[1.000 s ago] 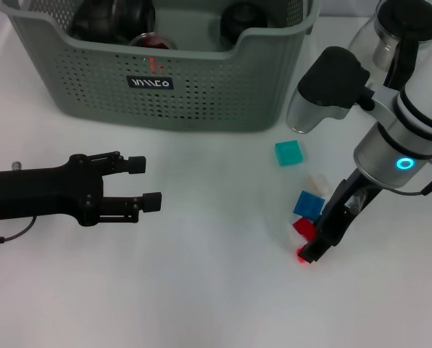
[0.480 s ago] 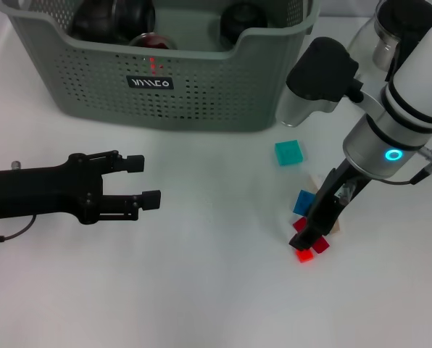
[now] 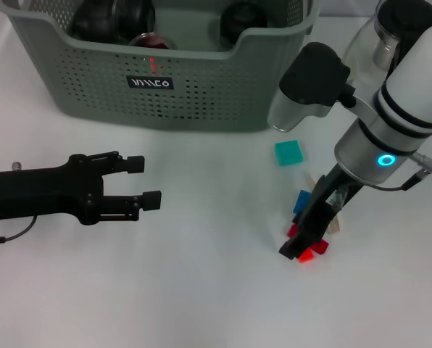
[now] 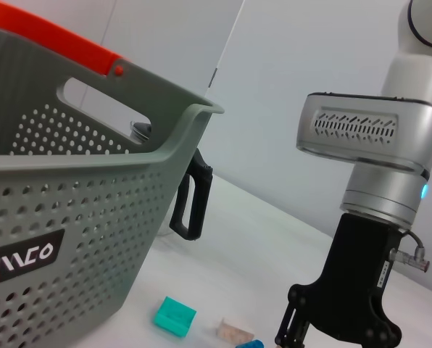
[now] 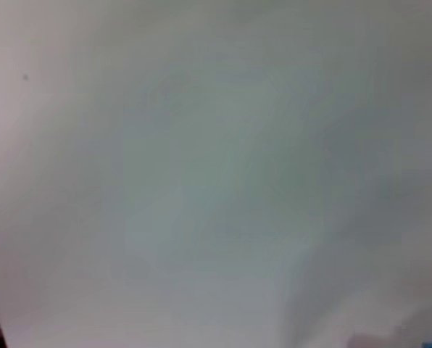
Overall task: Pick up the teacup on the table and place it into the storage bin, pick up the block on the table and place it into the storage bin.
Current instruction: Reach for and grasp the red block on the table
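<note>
The right gripper [image 3: 301, 247] is lowered onto a red block [image 3: 310, 249] in a tight cluster; its grip cannot be told. The blue block [image 3: 303, 201] may be knocked. The left gripper [image 3: 147, 180] is parked, fingers apart. The storage bin [image 3: 201, 90] sits behind.

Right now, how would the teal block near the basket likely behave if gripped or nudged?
The teal block looks like a small rigid cube, so probably light and stiff. Its flat faces suggest it would slide on the white table rather than roll. It lies apart from the other blocks, so a nudge shouldn't disturb them.
</note>
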